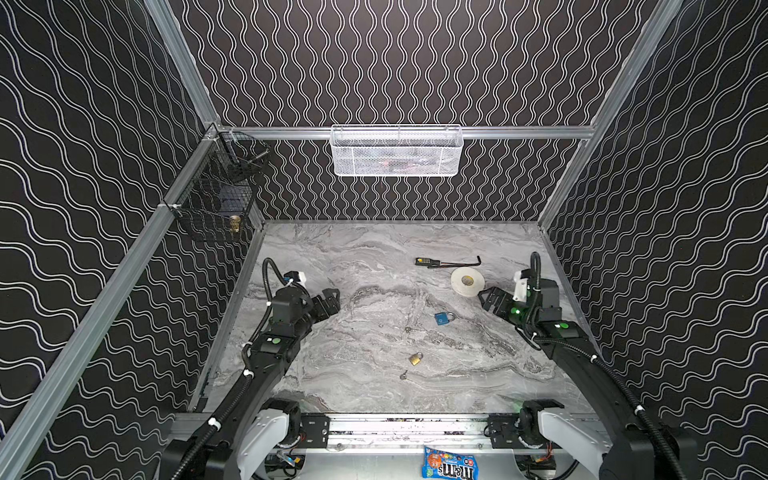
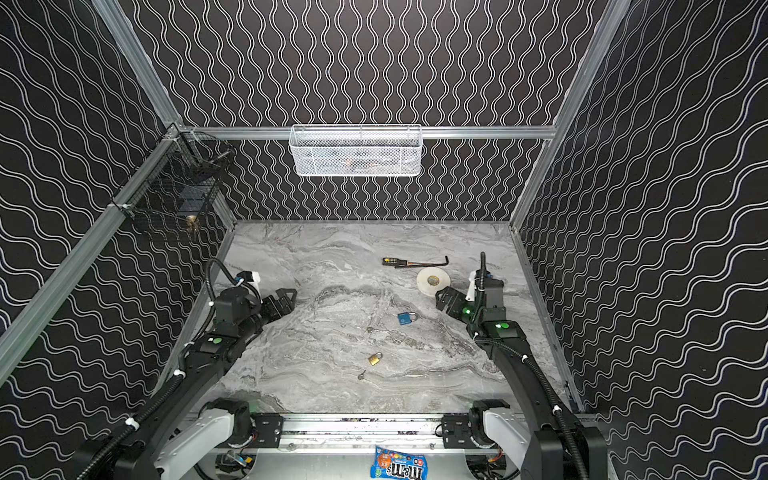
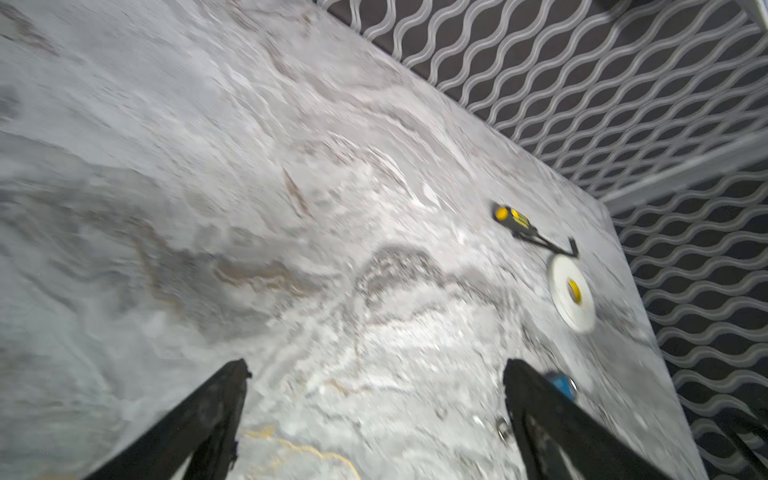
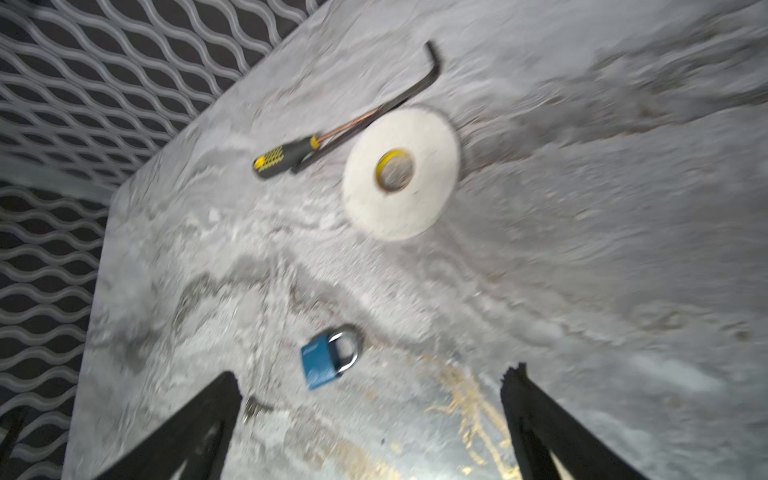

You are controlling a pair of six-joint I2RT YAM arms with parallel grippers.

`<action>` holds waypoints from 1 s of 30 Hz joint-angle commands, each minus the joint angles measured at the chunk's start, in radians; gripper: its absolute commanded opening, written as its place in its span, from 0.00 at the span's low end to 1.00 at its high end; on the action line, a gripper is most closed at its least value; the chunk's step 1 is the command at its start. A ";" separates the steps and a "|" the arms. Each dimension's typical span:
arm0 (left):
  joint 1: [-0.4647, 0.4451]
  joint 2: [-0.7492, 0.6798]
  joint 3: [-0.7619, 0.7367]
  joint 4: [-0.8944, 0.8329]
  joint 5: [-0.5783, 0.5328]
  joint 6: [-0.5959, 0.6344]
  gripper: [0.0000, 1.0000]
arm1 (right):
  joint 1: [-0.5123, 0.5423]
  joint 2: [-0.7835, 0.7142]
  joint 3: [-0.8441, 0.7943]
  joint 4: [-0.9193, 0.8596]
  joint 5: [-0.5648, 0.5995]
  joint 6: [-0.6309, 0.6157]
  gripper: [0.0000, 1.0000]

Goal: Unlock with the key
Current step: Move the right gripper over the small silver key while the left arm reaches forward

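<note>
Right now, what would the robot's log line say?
left gripper: open, empty | right gripper: open, empty | blue padlock: on table | key: untouched

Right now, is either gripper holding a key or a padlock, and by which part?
Nothing is held. The left gripper and right gripper are both open and empty; the blue padlock and brass padlock lie loose on the table.

In both top views the only text that can be read is the white "m&m's" brand logo on the blue and orange plastic candy bag at the near edge. In the right wrist view the blue square-bodied padlock bears a small pale mark, too blurred to read.
</note>
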 commanded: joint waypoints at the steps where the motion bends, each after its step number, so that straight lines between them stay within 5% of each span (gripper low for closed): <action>1: -0.044 -0.013 0.023 -0.069 0.014 0.007 0.99 | 0.079 0.000 0.029 -0.078 0.036 -0.006 0.99; 10: -0.238 -0.021 0.036 -0.153 -0.045 -0.030 0.99 | 0.345 0.094 0.112 -0.135 0.108 0.052 0.99; 21: -0.449 0.029 0.041 -0.150 -0.144 -0.114 0.99 | 0.602 0.278 0.202 -0.136 0.250 0.146 0.87; 30: -0.499 0.081 0.034 -0.116 -0.175 -0.188 0.99 | 0.734 0.474 0.300 -0.115 0.311 0.186 0.74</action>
